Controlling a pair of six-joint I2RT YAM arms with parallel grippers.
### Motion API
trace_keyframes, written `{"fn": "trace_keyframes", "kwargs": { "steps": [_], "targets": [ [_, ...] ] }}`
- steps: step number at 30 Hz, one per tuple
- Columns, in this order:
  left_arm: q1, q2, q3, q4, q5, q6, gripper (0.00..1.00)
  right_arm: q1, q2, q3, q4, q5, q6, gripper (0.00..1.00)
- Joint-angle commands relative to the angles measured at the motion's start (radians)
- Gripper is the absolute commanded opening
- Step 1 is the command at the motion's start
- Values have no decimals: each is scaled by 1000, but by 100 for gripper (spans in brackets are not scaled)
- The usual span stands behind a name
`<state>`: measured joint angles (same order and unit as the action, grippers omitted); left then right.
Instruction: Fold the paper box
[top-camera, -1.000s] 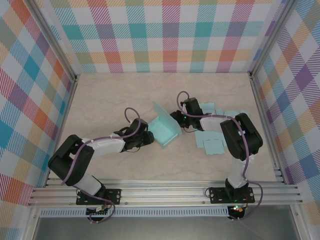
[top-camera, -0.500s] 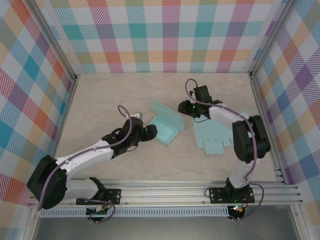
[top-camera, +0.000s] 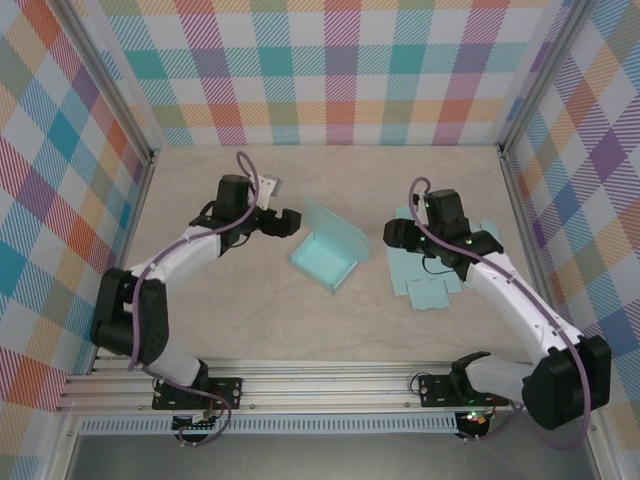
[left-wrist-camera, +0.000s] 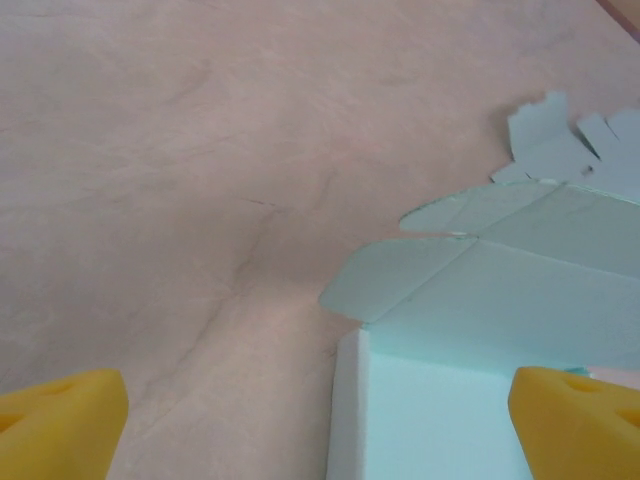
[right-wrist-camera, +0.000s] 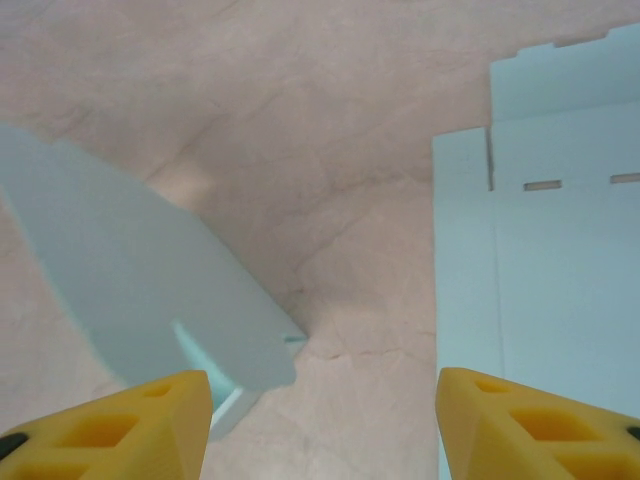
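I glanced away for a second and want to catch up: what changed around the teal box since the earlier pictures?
Both arms backed off the half-folded box. The left pincer opened wide and swung away toward the far side; the right pincer opened and drew back to the right, above the flat paper sheet. Box and sheet stayed about where they were.

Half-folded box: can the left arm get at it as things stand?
Probably yes: the left gripper hangs open right beside the box, nothing between them but bare table, and the right gripper stands clear on the other side.
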<state>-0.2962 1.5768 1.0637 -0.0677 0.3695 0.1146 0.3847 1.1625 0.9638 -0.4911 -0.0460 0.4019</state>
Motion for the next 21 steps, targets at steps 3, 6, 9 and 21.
{"fn": "trace_keyframes", "kwargs": {
  "steps": [3,6,9,21],
  "targets": [
    [15,128,158,-149,244,317,94,71,-35,4,-59,-46,-62,64],
    [15,170,185,-149,247,376,94,106,-3,18,-58,-28,-79,64],
    [15,204,221,-182,275,419,90,146,54,52,-63,3,-102,65],
    [-9,325,378,-334,280,485,78,224,231,138,-60,70,-150,58]
  ]
}}
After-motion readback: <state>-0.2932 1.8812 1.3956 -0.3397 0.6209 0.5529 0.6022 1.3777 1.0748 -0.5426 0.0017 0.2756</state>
